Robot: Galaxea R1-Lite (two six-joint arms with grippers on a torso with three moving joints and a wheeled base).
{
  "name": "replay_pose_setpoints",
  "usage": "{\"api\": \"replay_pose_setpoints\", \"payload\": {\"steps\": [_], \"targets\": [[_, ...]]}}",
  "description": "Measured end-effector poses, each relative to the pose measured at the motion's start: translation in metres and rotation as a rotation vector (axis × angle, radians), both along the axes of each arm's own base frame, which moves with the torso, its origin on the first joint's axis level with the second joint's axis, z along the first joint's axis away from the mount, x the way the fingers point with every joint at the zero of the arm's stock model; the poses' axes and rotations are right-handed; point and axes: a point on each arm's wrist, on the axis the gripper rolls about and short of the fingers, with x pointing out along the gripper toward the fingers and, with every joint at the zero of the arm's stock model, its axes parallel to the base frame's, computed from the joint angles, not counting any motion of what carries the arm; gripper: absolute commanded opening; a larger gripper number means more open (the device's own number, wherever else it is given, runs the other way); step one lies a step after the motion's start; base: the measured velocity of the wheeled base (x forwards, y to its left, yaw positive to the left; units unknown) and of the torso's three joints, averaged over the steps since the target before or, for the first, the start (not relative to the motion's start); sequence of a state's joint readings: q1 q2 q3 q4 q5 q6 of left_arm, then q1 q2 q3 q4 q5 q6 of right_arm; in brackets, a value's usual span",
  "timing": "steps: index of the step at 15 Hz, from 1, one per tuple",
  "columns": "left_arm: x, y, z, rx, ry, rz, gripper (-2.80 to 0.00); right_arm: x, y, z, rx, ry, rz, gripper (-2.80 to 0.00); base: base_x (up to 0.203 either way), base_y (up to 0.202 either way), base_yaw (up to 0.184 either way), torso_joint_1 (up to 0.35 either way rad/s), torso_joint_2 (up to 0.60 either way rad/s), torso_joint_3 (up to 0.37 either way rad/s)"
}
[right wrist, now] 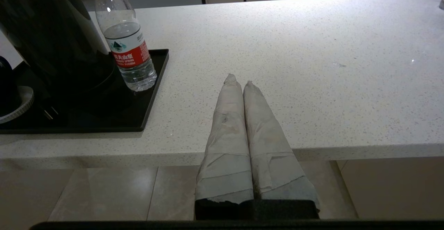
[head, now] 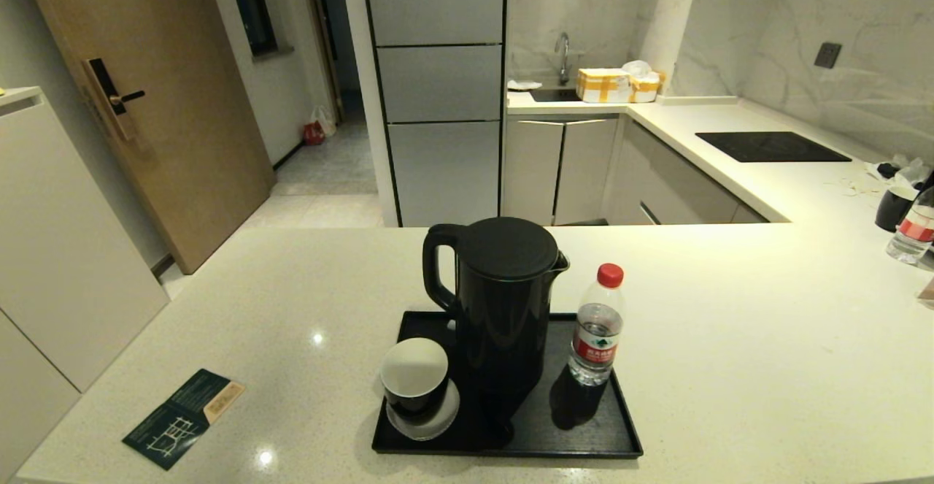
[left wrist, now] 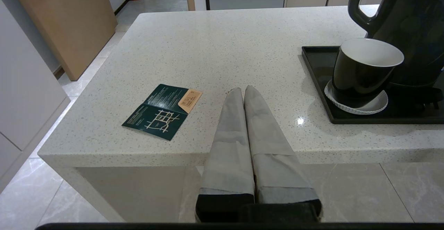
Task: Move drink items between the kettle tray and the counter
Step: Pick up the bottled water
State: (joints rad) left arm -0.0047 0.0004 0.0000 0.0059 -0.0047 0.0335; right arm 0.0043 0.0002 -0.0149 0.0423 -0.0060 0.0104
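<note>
On the off-white counter (head: 730, 338) lies the black kettle tray (head: 620, 440). It carries a tall black kettle (head: 500, 309), a black cup (head: 414, 382) with a white inside on a white saucer (head: 451, 411), and a red-capped water bottle (head: 598, 327). Neither arm shows in the head view. My left gripper (left wrist: 243, 89) is shut and empty, reaching over the counter's near edge beside the cup (left wrist: 362, 72). Shut and empty too, my right gripper (right wrist: 239, 81) hovers over bare counter to the side of the bottle (right wrist: 126, 46) and tray (right wrist: 152, 84).
A dark green leaflet (head: 182, 417) lies near the counter's front left corner. At the far right stand another black cup (head: 896, 206) and a second bottle (head: 912, 232). A black cooktop panel (head: 770, 146) sits on the back counter; a sink (head: 554, 93) and boxes (head: 616, 84) lie beyond.
</note>
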Motion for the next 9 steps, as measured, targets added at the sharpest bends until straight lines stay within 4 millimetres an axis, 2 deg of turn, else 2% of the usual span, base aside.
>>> {"api": "replay_pose_setpoints", "payload": {"steps": [4,5,6,9], "targets": [[0.000,0.000,0.000,0.000,0.000,0.000,-2.80,0.000,0.000,0.002,0.010,0.002,0.000,-2.80,0.000,0.000,0.000,0.000,0.00,0.000],[0.000,0.000,0.000,0.000,0.000,0.000,-2.80,-0.002,0.000,0.011,0.033,-0.014,0.001,-2.80,0.000,0.000,0.000,0.000,0.00,0.000],[0.000,0.000,0.000,0.000,0.000,0.000,-2.80,-0.006,0.000,0.026,0.058,-0.043,0.004,-2.80,0.000,0.000,0.000,0.000,0.00,0.000],[0.000,0.000,0.000,0.000,0.000,0.000,-2.80,-0.026,0.001,0.100,0.127,-0.167,0.050,-2.80,0.000,0.000,0.000,0.000,0.00,0.000]]}}
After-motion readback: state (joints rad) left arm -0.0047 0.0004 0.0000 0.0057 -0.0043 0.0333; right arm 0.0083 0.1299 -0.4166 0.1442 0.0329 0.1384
